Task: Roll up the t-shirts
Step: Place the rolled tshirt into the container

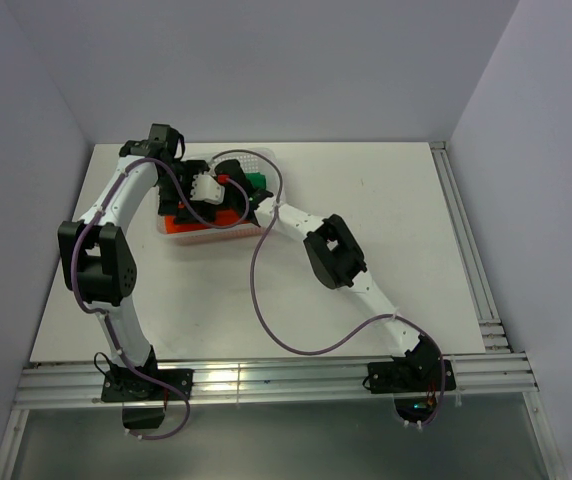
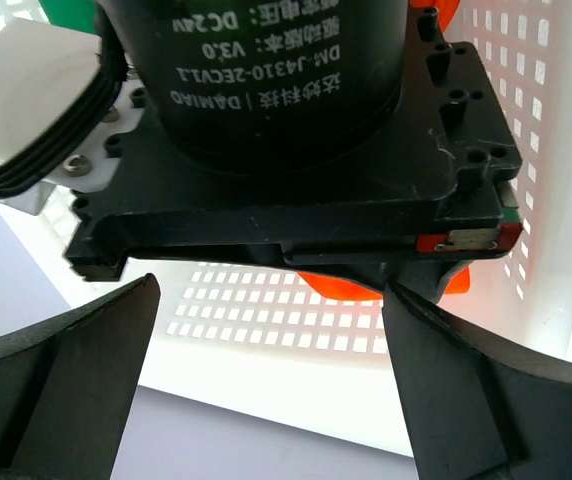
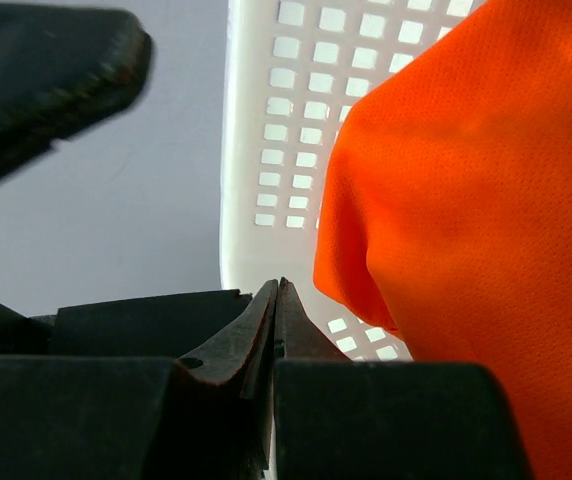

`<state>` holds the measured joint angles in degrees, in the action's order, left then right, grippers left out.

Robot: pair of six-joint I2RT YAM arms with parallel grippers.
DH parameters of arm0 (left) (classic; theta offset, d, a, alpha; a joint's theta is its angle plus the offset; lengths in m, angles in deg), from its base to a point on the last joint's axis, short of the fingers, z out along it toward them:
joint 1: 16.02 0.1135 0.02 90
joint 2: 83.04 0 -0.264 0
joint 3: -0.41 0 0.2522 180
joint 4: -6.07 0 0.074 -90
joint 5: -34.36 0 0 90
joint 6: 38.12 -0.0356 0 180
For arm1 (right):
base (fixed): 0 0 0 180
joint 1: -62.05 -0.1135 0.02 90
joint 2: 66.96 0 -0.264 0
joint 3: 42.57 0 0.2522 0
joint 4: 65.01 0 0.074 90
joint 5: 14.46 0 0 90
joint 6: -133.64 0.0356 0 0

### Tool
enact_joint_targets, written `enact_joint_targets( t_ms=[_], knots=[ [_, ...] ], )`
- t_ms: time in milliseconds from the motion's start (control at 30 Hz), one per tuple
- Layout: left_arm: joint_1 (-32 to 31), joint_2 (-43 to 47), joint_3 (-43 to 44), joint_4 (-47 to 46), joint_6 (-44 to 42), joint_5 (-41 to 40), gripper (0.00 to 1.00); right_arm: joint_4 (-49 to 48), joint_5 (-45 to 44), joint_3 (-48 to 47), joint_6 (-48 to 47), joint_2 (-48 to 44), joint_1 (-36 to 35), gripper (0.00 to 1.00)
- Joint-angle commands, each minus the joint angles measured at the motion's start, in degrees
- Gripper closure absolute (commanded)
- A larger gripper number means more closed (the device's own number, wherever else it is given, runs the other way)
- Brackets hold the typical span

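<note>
Currently my left gripper (image 2: pixel 266 385) stands wide over the white basket (image 2: pixel 266 320). My right gripper (image 3: pixel 277 300) is closed, tips together, just beside the orange t-shirt (image 3: pixel 466 200) inside that basket. The green t-shirt (image 1: pixel 257 181) lies at the basket's right in the overhead view.

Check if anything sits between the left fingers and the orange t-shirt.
Yes: the right arm's black wrist housing sits directly before the open left fingers, hiding most of the orange t-shirt in the basket.
</note>
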<state>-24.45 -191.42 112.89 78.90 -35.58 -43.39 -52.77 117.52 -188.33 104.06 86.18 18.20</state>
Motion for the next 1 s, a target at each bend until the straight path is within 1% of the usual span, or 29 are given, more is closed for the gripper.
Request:
enact_joint_targets(
  t_ms=[0, 100, 133, 200, 300, 433, 500, 567, 667, 700, 733, 767, 833, 867, 900, 933, 967],
  knots=[
    [0.3, 1.1, 2.2, -1.2, 0.0, 2.3, 0.00, -3.2, 2.7, 0.6, -0.4, -3.0, -0.4, 1.00],
    [0.3, 2.6, 2.0, -1.0, -0.2, 2.7, 0.01, 0.8, 0.8, -1.8, -3.6, -4.2, 0.5, 1.00],
    [0.3, 3.1, 1.9, -0.8, -0.2, 2.9, 0.00, 1.1, 0.4, -1.9, -4.5, -4.7, 0.8, 1.00],
    [0.3, 4.3, 1.2, -1.1, 0.4, 3.1, 0.01, 4.7, -0.7, -2.0, -7.5, -5.7, 1.2, 1.00],
    [0.5, 5.9, -0.3, -1.5, 0.7, 2.8, 0.01, 10.7, -4.1, -1.1, -13.8, -8.2, 1.7, 0.99],
    [0.5, 7.7, -2.5, -2.1, 1.6, 2.5, 0.01, 12.7, -6.5, 3.3, -20.4, -11.4, 2.3, 0.99],
    [0.6, 8.2, -2.9, -2.2, 2.2, 2.8, 0.01, 10.6, -6.6, 6.6, -21.7, -14.0, 2.5, 0.99],
    [0.9, 8.6, -2.7, -1.9, 2.5, 3.8, 0.00, 9.9, -5.8, 7.1, -23.6, -15.3, 3.1, 0.99],
    [1.1, 9.8, -2.7, -2.9, 4.7, 5.2, 0.01, 12.7, -6.4, 5.2, -26.7, -16.8, 3.2, 0.99],
    [1.1, 10.2, -3.0, -3.3, 5.7, 5.3, 0.00, 13.1, -6.7, 5.2, -27.3, -17.9, 3.2, 0.99],
    [1.1, 11.5, -3.5, -5.9, 8.7, 5.7, 0.00, 13.4, -7.2, 6.0, -28.0, -18.8, 3.3, 0.98],
    [1.1, 12.3, -5.0, -7.4, 10.6, 6.2, 0.01, 12.4, -8.1, 7.3, -29.4, -20.0, 3.8, 0.96],
    [1.1, 15.5, -8.5, -12.3, 16.6, 7.4, 0.01, 10.1, -9.8, 14.0, -30.5, -24.6, 4.3, 0.89],
    [1.1, 16.9, -10.2, -15.0, 18.9, 8.3, 0.00, 7.2, -10.4, 16.9, -30.9, -26.6, 4.7, 0.76],
    [1.1, 18.3, -12.0, -17.6, 21.7, 8.7, 0.01, 6.0, -11.2, 22.2, -31.2, -30.1, 5.2, 0.67],
    [1.1, 21.1, -14.0, -20.1, 27.9, 8.8, 0.01, 5.0, -11.9, 24.6, -32.0, -31.8, 5.5, 0.60],
    [1.0, 22.5, -17.5, -25.2, 30.9, 9.0, 0.01, 3.6, -12.8, 27.0, -32.6, -33.8, 5.9, 0.45]
  ],
)
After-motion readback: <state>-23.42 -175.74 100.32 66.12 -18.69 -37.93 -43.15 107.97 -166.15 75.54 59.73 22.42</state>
